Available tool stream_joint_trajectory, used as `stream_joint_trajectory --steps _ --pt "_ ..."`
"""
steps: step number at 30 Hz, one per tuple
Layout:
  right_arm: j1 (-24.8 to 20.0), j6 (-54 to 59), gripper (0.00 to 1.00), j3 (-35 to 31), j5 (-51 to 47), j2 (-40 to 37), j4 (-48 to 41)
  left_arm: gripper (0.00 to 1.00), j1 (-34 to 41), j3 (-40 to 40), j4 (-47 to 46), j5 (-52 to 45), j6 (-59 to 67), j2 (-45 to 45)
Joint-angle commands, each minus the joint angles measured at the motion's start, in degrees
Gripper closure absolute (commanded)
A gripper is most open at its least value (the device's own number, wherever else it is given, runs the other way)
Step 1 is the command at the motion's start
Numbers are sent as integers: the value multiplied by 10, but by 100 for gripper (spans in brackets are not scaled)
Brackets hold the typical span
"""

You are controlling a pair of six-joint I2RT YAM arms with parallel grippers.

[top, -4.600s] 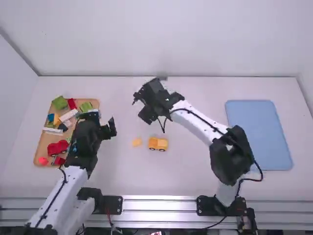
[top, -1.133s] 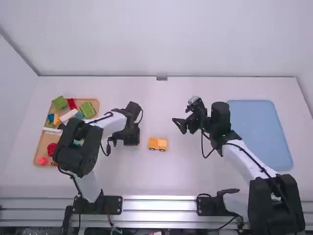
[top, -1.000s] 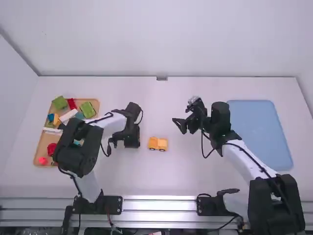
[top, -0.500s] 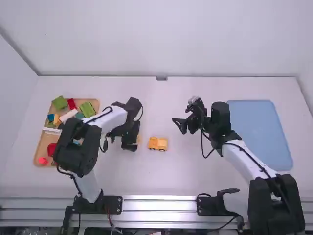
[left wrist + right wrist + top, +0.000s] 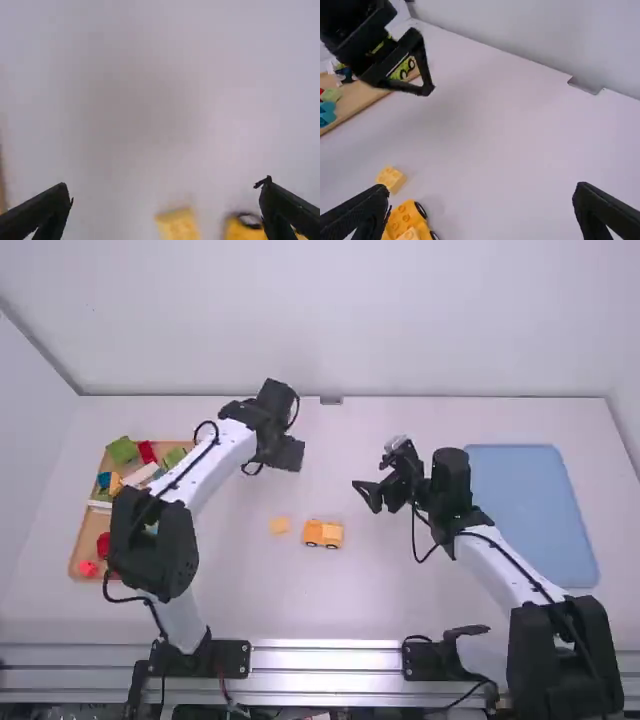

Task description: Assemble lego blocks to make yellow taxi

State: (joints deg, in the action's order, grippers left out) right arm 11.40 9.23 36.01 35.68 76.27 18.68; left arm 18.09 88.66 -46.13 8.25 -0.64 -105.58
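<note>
The yellow taxi (image 5: 323, 533) is sitting on the white table (image 5: 350, 605), just beside a loose yellow block (image 5: 280, 525), not touching it. The left gripper (image 5: 275, 452) is hanging beyond them with its fingers spread wide, holding nothing; the right gripper (image 5: 367, 496) is hovering nearby, also wide apart and empty.

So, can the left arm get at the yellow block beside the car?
Likely yes: its tool is open and empty, and the yellow block sits uncovered, with a gap to the car.
</note>
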Motion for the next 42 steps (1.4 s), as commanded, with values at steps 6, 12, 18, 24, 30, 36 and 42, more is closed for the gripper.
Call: stream_joint_trajectory --steps 6,12,18,24,30,36,42 --pt "-1 39 2 -1 146 -13 52 1 -18 2 11 -178 432 27" --pt "7 155 2 -2 222 -13 26 1 -115 -12 -124 -517 792 43" --pt "50 231 2 -3 179 -11 2 1 -169 -103 -131 -496 841 37" --pt "97 261 2 -4 148 -6 11 1 -208 -217 -55 -598 981 37" --pt "96 198 2 -4 156 22 53 1 -276 -319 83 -752 949 37" --pt "83 192 2 -4 231 89 97 1 -280 -405 276 -732 764 37" --pt "60 105 2 -4 376 141 266 1 -281 -477 401 -745 741 37"
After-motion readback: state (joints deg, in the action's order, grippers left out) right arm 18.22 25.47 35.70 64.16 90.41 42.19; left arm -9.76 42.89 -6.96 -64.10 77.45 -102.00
